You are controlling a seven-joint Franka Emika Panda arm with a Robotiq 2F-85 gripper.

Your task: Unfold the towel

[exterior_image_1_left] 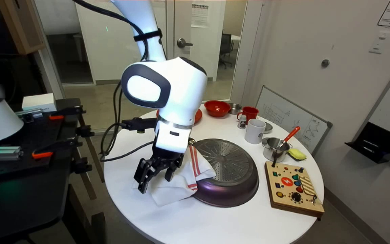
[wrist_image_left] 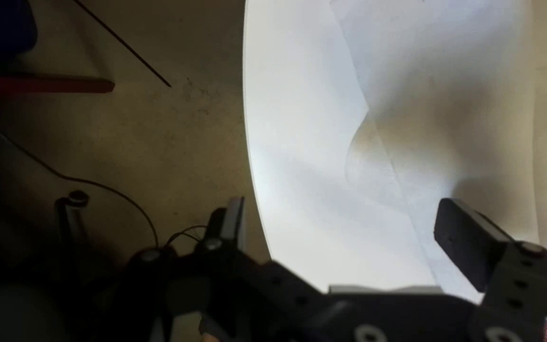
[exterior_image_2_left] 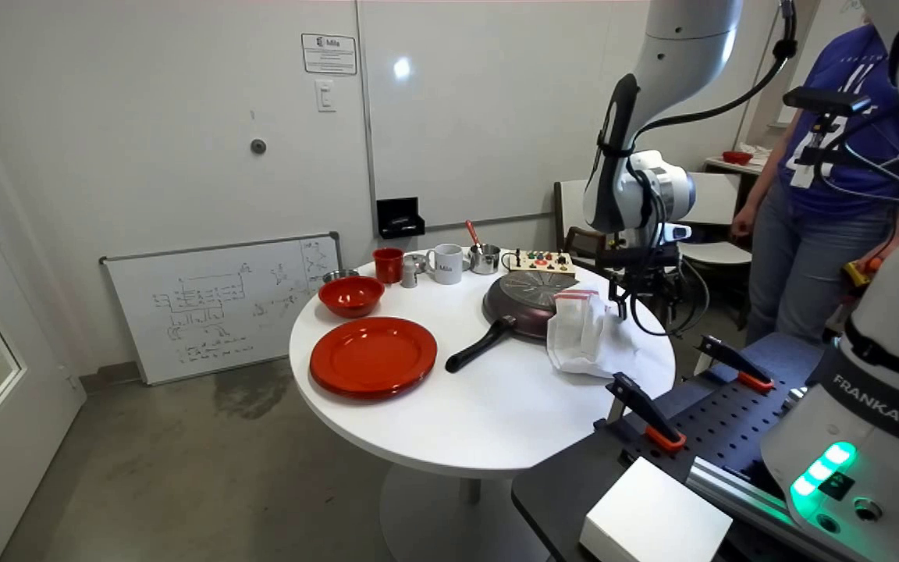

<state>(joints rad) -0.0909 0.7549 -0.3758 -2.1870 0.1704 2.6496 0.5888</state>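
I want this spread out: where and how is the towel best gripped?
I'd take the towel by its edge facing away from the pan, the open gripper pinching from above: that edge lies loose on the table, while the striped part is bunched up against the pan.

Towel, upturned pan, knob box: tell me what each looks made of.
Towel: limp matte fabric, perhaps cotton, judging by its creases and drape.
Pan: probably coated metal, from the glossy purplish sheen on its side.
Knob box: likely wood, smooth, given its tan face and browner edge; grain isn't clear.
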